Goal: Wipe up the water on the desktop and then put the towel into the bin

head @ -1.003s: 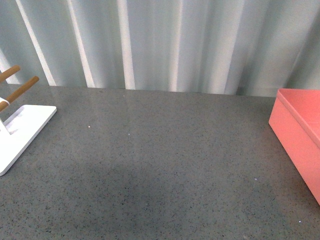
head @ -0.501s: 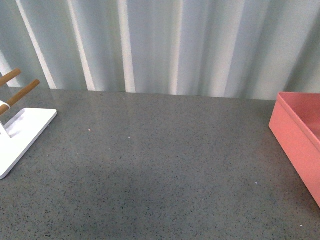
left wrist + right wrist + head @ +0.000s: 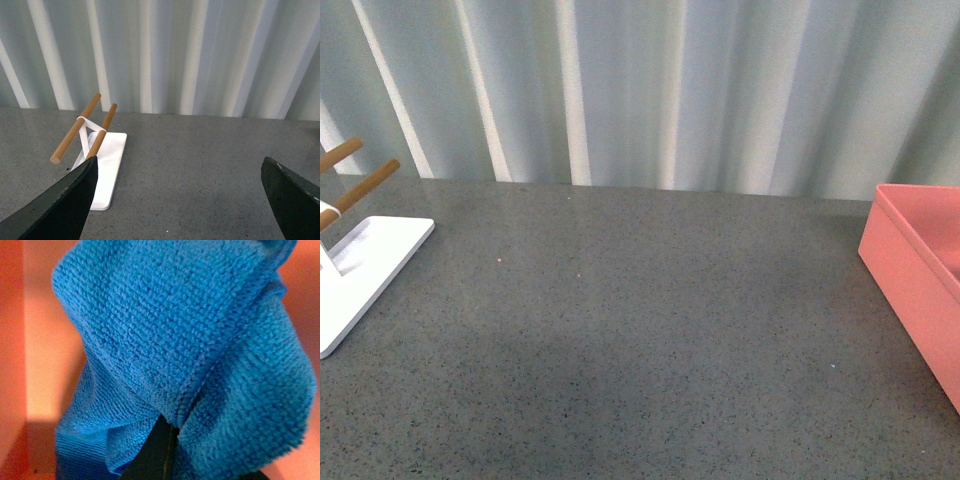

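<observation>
Towel [image 3: 185, 350]: royal-blue microfibre, looped pile, folded and bunched, fills the right wrist view, hanging over the salmon-pink interior of the bin [image 3: 35, 365]. A dark finger of the right end effector [image 3: 155, 452] shows under the folds; its grip cannot be judged. Left end effector [image 3: 175, 200] spread wide above the speckled grey bench [image 3: 640, 330]. White stand [image 3: 365, 265] with wooden pegs, far left. Front view nearly unchanged from 0.5 s ago. No legible writing.
</observation>
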